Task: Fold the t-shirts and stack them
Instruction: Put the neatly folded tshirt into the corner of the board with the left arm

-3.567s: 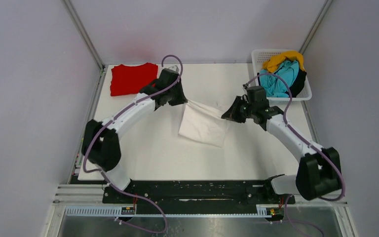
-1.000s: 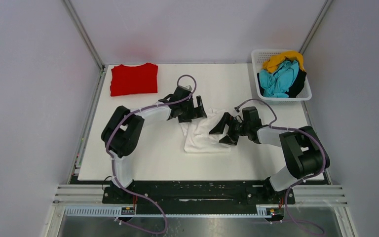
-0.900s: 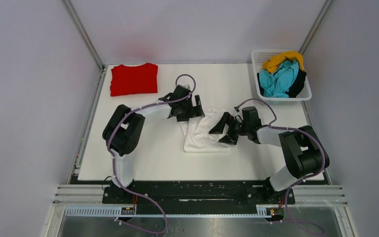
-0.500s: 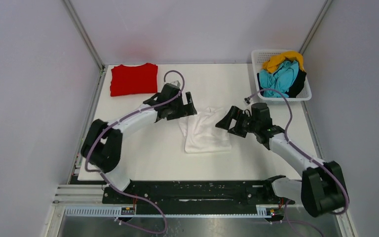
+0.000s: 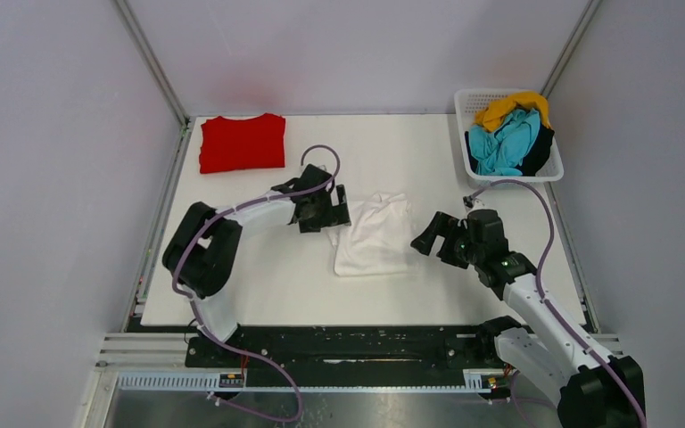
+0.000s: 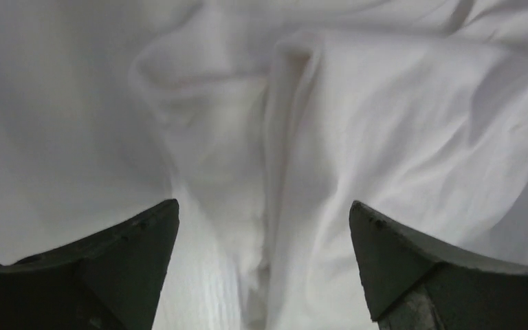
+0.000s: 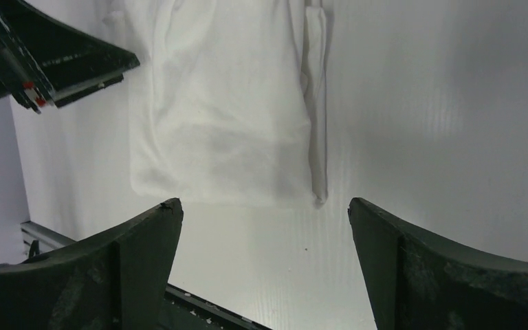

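Here, the folded white t-shirt [image 5: 373,236] lies on the table [image 5: 268,276] between the two grippers. The left gripper [image 5: 340,214], jaws wide, is at its left edge. The right gripper [image 5: 425,237], jaws wide and empty, is just off its right edge. The red t-shirt [image 5: 242,143] lies folded at the far-left corner.

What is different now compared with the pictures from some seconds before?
The left gripper and right gripper let go of the white shirt; it now lies folded flat. The right gripper drew back toward its base. The red shirt and basket stayed put.
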{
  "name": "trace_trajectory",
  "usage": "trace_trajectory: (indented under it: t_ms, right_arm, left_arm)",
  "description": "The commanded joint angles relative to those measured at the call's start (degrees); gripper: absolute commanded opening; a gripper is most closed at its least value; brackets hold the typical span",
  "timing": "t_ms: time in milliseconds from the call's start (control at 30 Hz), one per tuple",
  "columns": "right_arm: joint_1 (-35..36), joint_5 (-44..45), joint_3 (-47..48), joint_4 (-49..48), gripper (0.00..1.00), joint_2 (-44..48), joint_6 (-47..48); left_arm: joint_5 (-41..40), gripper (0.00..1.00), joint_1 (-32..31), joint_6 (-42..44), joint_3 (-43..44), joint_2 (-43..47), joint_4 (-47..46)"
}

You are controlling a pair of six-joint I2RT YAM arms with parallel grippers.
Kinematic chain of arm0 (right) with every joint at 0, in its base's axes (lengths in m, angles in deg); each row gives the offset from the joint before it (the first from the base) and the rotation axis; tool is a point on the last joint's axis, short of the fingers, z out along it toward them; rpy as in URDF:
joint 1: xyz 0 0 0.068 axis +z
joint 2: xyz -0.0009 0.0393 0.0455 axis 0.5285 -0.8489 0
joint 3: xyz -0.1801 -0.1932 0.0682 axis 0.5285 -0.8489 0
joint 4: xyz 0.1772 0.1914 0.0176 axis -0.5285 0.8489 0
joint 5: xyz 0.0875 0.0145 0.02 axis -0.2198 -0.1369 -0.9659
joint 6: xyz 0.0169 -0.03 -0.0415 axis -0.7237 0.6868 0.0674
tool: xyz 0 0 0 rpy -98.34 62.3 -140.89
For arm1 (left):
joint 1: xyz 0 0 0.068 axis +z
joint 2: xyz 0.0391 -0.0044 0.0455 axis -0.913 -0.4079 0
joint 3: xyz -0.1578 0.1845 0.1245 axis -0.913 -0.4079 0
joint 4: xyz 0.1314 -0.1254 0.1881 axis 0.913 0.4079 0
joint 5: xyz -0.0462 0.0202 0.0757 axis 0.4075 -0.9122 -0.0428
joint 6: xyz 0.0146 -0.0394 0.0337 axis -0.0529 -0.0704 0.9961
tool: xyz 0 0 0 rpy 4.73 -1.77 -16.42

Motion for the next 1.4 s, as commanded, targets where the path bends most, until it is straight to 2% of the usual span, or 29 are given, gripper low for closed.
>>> trace_trajectory:
  t_ms: [0, 67, 167, 233, 267, 300, 333, 467, 567, 700, 833, 900, 1033, 1200, 1300, 1367]
  right_arm:
    - [-0.18, 5.89, -0.33, 2.40, 0.99, 3.06, 2.98]
    - [-0.23, 8.36, -0.56, 3.14, 0.99, 2.88, 3.17]
    - [-0.29, 8.34, -0.42, 3.59, 0.99, 2.36, 3.50]
    - [-0.35, 7.91, -0.26, 3.67, 0.99, 2.29, 3.76]
    - [-0.34, 8.01, -0.31, 3.88, 0.99, 2.20, 3.80]
    - [-0.36, 8.29, -0.27, 4.11, 1.00, 2.29, 3.91]
    - [-0.35, 8.70, -0.20, 4.36, 1.00, 2.51, 3.97]
    - [-0.36, 9.92, -0.24, 5.11, 0.99, 3.71, 4.15]
    - [-0.31, 10.39, -0.25, 5.20, 1.00, 4.24, 4.29]
    - [-0.34, 10.94, -0.27, 5.19, 1.00, 4.13, 4.43]
    - [-0.29, 12.21, -0.13, 5.16, 0.99, 3.42, 4.91]
    - [-0.36, 13.92, -0.22, 5.19, 0.99, 3.05, 5.09]
    - [-0.34, 15.61, 0.14, 5.18, 0.99, 2.46, 5.44]
    - [-0.36, 16.16, 0.54, 5.12, 0.99, 1.12, 5.91]
    - [-0.31, 16.37, 0.76, 5.18, 0.99, 0.19, 6.13]
    - [-0.38, 16.50, 0.96, 5.18, 0.99, -0.53, 6.22]
  left_arm:
    - [3.06, 0.90, -2.13, 0.49, 8.01, -7.88, -1.47]
    - [3.66, 0.84, -3.61, 1.18, 11.34, -11.14, -0.52]
    - [-0.62, 0.66, -6.07, 2.84, 17.18, -15.65, 3.61]
    - [-3.58, 0.44, -6.92, 4.15, 21.05, -18.28, 8.10]
    - [-5.81, 0.30, -7.16, 4.72, 22.66, -19.08, 9.88]
    - [-8.41, 0.10, -7.43, 5.46, 24.09, -19.48, 11.49]
    - [-11.96, 0.00, -7.51, 6.34, 25.58, -19.57, 13.11]
    - [-28.85, 0.00, -7.69, 12.72, 30.33, -17.26, 16.57]
    - [-39.56, 0.00, -7.33, 21.87, 32.74, -15.56, 13.95]
    - [-46.64, 0.00, -5.23, 35.45, 37.32, -17.35, 8.28]
    - [-50.41, 0.00, -1.25, 44.12, 42.83, -20.25, 5.47]
    - [-54.05, 0.00, 0.21, 49.68, 42.55, -20.69, -0.15]
    - [-54.66, 0.00, 3.55, 60.57, 40.48, -20.11, -12.25]
    - [-49.47, 0.00, 8.53, 64.65, 46.74, -21.75, -11.48]
    - [-43.38, 0.00, 11.53, 66.44, 49.69, -22.39, -8.98]
    - [-42.74, 0.00, 13.10, 66.82, 50.63, -22.52, -10.07]
